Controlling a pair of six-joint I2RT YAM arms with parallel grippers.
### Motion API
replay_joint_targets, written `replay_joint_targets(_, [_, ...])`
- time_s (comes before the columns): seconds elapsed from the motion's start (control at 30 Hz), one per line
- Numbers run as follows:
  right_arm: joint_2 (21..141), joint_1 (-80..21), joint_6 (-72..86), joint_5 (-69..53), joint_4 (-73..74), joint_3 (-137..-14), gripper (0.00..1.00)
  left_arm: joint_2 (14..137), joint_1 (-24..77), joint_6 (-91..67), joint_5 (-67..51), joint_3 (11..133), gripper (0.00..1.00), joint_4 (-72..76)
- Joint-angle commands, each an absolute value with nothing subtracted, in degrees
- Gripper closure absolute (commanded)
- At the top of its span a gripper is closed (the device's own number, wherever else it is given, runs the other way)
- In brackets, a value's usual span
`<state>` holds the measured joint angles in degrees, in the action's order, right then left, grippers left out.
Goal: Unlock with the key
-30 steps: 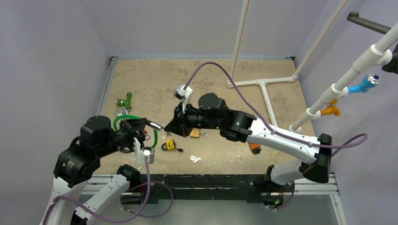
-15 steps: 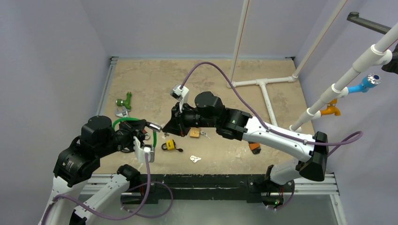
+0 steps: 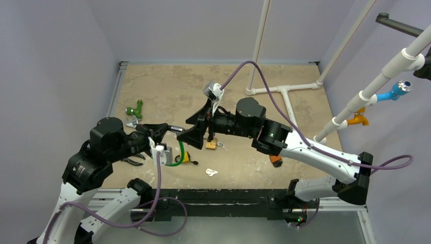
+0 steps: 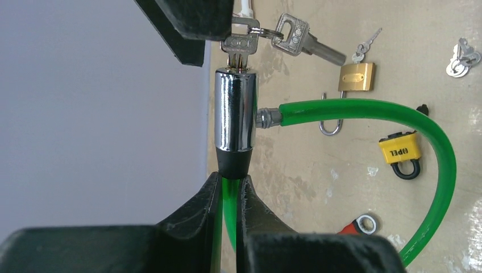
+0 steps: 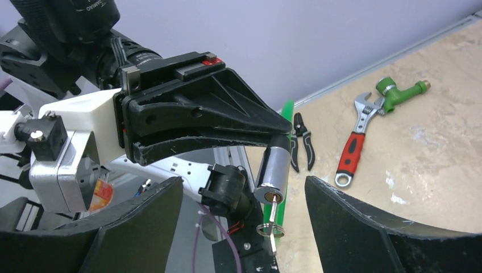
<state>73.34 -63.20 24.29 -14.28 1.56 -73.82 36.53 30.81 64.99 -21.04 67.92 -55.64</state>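
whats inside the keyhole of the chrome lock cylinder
A silver key sits in the chrome cylinder; only its head shows, with a second key hanging off it. The blade is hidden inside the cylinder.

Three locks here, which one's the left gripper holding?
The green cable lock, pinched below its chrome barrel by the left gripper; the brass padlock and yellow padlock lie on the table.

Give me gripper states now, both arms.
Left gripper: closed on the green cable lock.
Right gripper: open, straddling the key in the lock.
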Motion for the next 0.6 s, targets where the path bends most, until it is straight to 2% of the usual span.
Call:
replay_joint_targets(0.0, [74.09,-63.02,22.53,-13.88,-2.63,-72.86,0.21,37.59,30.99,59.95,-24.15,71.75,1.00,-49.59])
replay_joint_targets(0.2, [76.56,-63.02,20.79,-15.38,-0.20,-76.05,0.41,38.47,30.99,58.91,-24.01,73.35,1.00,-51.23])
replay_joint_targets(0.37, [77.94,-63.02,19.51,-16.31,1.65,-78.48,0.72,38.89,30.97,57.83,-26.63,74.32,1.00,-52.34])
replay_joint_targets(0.5, [76.72,-63.06,18.30,-14.11,0.45,-77.36,0.85,39.09,31.01,57.35,-30.23,74.53,1.00,-55.52])
replay_joint_targets(0.57, [75.64,-63.02,17.40,-14.01,-0.79,-76.27,0.96,39.23,30.97,55.14,-32.04,74.58,1.00,-56.74])
